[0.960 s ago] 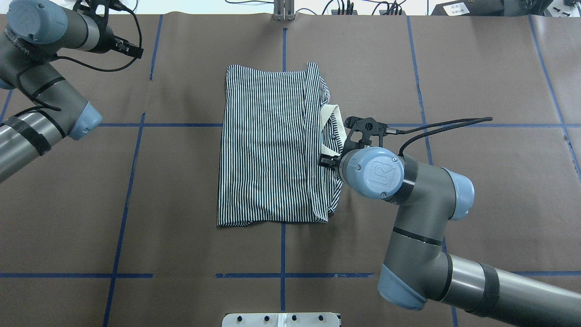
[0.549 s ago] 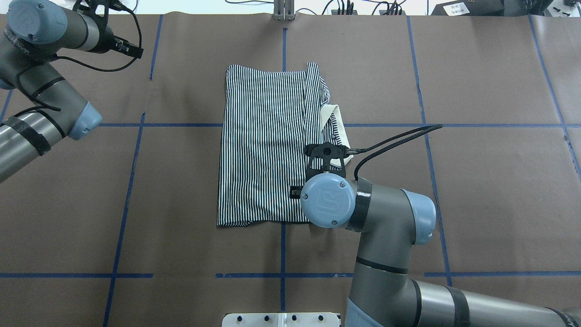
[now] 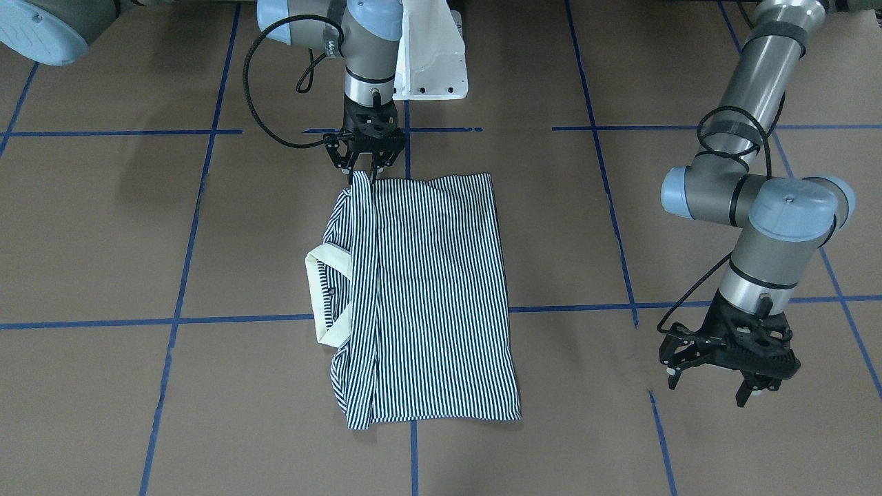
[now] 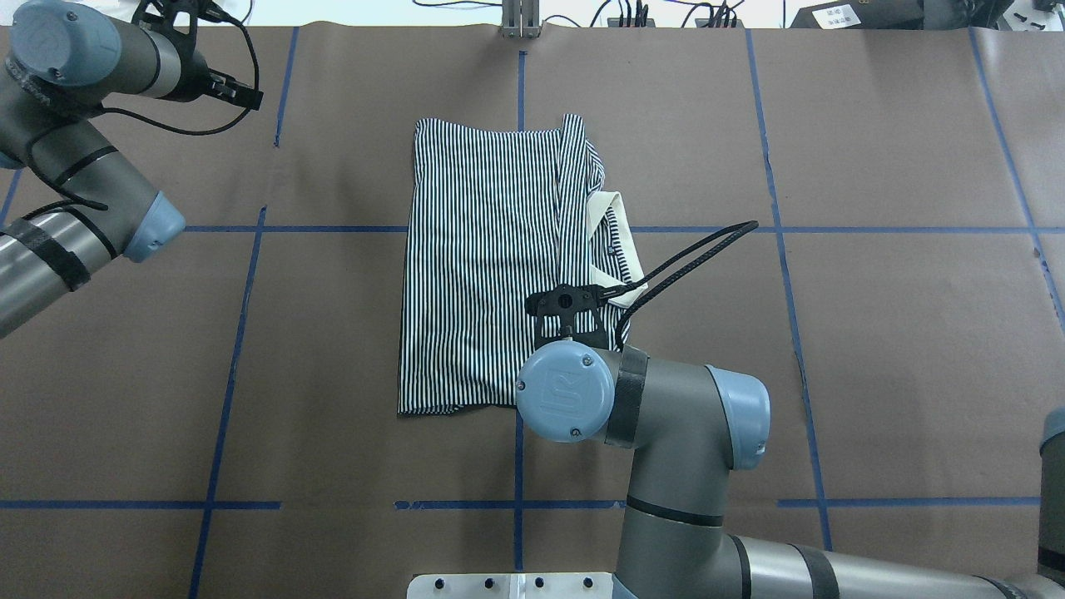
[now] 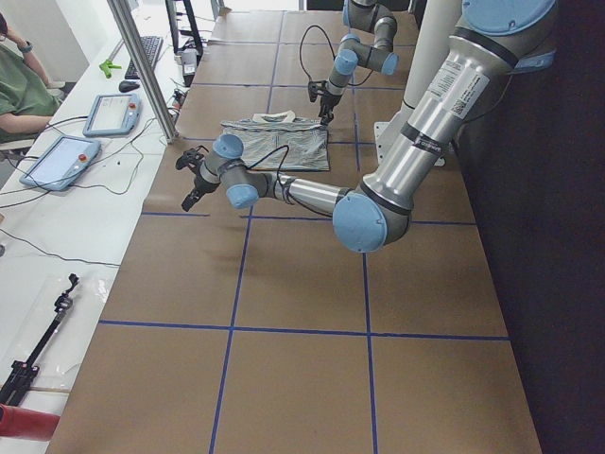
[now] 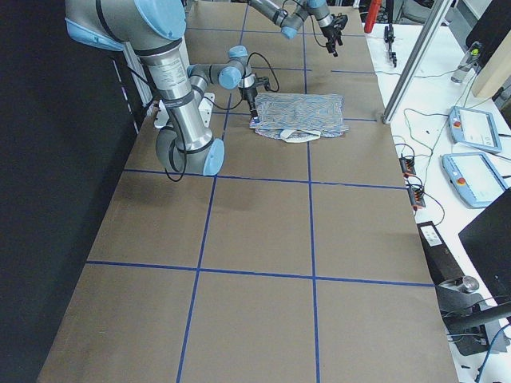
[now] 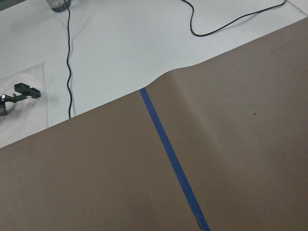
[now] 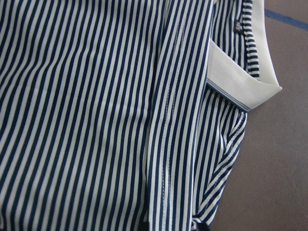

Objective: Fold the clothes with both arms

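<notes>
Overhead exterior is showing the polo shirt lying half-folded, collar protruding, further folds seemingly remaining, while the right gripper is hovering with fingers closing at its corner and the left gripper is idling, fingers spread.

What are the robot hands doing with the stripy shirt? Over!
Right gripper closing at robot-side edge of shirt. Left gripper open, off to the side. Nothing in the way.

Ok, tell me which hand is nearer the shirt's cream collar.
Right. The right hand is at the robot-side edge of the shirt, near the collar; the left hand hangs far off its other side.
</notes>
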`<state>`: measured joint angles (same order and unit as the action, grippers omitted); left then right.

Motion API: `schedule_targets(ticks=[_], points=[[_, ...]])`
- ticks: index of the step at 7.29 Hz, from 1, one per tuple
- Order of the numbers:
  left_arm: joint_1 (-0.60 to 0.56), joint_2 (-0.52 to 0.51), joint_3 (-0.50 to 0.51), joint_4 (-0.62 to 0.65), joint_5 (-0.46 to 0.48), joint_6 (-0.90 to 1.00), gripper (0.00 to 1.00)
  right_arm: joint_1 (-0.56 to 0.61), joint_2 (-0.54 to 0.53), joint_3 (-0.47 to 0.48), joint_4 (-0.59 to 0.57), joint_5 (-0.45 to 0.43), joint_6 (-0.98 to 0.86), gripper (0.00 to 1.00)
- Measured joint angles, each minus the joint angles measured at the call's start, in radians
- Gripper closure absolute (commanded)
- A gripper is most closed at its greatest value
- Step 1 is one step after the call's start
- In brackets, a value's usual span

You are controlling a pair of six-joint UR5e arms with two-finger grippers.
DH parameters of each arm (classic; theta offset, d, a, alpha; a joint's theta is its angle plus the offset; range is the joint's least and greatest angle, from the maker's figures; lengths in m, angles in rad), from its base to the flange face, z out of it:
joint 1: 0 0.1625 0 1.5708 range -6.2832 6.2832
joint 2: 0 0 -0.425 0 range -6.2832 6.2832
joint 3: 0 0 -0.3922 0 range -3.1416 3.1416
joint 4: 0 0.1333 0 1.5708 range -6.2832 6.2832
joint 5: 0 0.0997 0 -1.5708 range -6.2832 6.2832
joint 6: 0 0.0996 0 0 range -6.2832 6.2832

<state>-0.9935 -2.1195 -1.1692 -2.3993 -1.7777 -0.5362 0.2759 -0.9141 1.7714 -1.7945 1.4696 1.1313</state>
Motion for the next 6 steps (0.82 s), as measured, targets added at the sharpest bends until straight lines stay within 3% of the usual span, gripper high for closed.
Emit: schedule_targets(ticks=[6], points=[[0.003, 0.006, -0.007, 0.000, 0.000, -0.003, 0.00, -0.005, 0.040, -0.050, -0.002, 0.001, -0.094, 0.65]])
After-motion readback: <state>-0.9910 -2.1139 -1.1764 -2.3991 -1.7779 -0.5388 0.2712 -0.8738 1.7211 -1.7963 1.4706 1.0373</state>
